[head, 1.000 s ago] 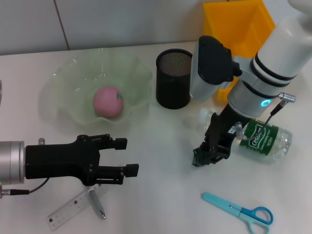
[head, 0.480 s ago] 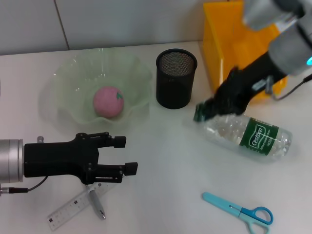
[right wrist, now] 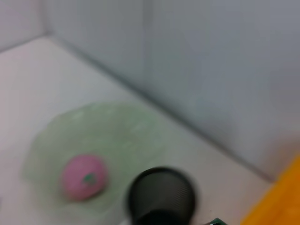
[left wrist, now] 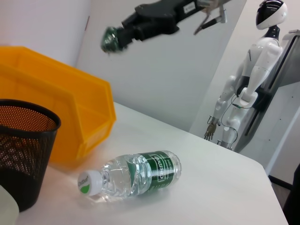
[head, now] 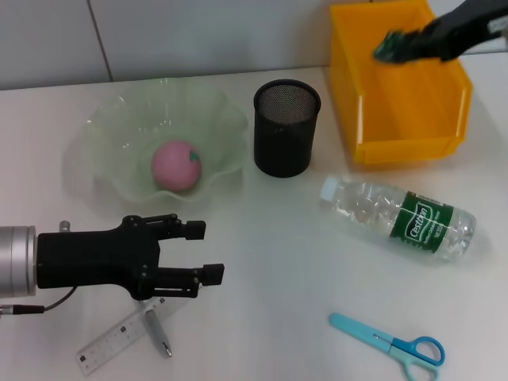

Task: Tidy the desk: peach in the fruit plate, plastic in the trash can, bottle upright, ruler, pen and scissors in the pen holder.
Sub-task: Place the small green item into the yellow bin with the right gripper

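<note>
The right end effector (head: pixel 390 46) hovers above the yellow plastic bin (head: pixel 409 147), clenched on a small green piece of plastic (head: pixel 389 48). If it releases too near the rim, the light piece may fall outside onto the white table (head: pixel 270 238). The left end effector (head: pixel 208 252) waits released near the clear ruler (head: pixel 111 343).

Even, bright overhead light falls on the white worktop (head: pixel 270 238), leaving only soft, faint shadows. The right wrist view is blurred throughout, and the right end effector (head: pixel 393 46) is smeared in the head view. The bottle (left wrist: pixel 133 174) shows small glints.
</note>
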`<state>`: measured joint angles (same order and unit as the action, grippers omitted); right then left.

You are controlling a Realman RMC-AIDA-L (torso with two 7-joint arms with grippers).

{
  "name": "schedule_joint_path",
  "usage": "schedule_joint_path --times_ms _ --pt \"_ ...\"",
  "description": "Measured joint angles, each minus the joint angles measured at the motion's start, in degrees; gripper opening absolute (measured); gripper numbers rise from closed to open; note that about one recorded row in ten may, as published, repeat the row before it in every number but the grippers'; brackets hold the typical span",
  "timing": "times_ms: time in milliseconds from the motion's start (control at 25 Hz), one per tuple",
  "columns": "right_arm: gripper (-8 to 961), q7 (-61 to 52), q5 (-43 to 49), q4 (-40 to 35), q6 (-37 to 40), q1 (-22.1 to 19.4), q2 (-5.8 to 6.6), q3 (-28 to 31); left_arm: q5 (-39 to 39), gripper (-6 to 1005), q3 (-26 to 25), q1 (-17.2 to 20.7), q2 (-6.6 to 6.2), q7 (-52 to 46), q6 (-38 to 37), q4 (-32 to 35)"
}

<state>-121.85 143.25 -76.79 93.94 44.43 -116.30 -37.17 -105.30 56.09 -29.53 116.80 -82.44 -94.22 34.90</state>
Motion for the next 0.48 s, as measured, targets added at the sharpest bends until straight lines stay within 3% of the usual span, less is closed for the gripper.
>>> schedule_joint_path --times_ms 200,480 --pt "149 -2.77 0.51 4.79 -9.05 -0.54 1.81 -0.09 0.00 838 -0.10 0.00 -0.05 0.00 -0.17 0.07" --pt "180 -3.68 5.04 15.94 -20.18 1.31 2.33 -1.87 0.00 838 -0.13 0.00 -0.12 0.00 -0.53 0.17"
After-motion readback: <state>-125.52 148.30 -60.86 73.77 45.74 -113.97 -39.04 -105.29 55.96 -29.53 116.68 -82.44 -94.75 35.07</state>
